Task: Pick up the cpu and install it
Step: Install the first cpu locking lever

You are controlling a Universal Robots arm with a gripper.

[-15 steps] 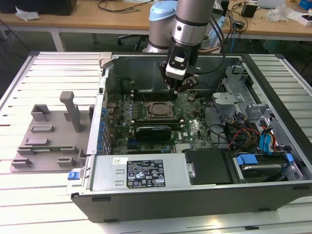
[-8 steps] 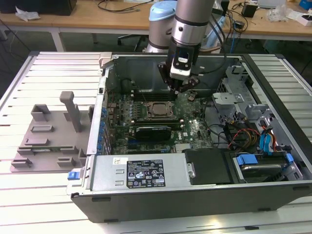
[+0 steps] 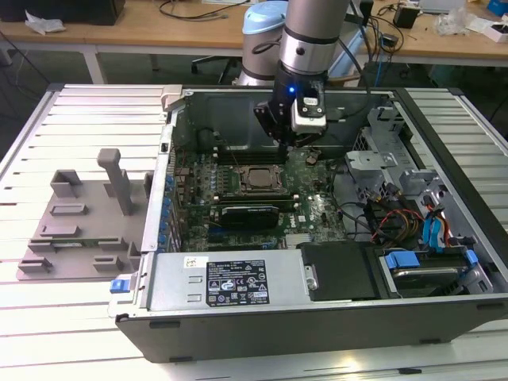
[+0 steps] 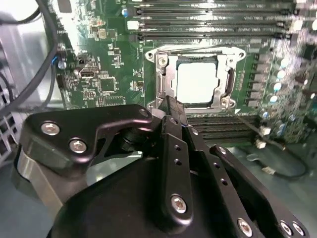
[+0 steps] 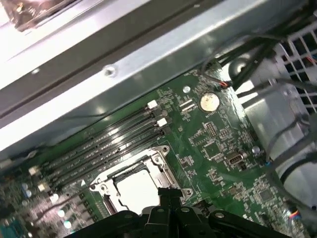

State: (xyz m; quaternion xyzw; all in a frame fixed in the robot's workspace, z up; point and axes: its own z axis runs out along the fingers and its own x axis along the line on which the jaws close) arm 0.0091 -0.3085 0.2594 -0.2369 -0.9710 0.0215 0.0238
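Second wrist view: cpu sits inside the socket frame (placement looks done); gripper clenched on nothing beside it; any further move must clear that frame.

And there's the cpu, a small, thin square chip with a pale silvery-white metal top, lying flat and face-up inside the metal socket frame on the green motherboard. In both wrist views its top glares bright, its edges lined up square with the frame around it. It lies level, just beside the long memory slots, in the open computer case.
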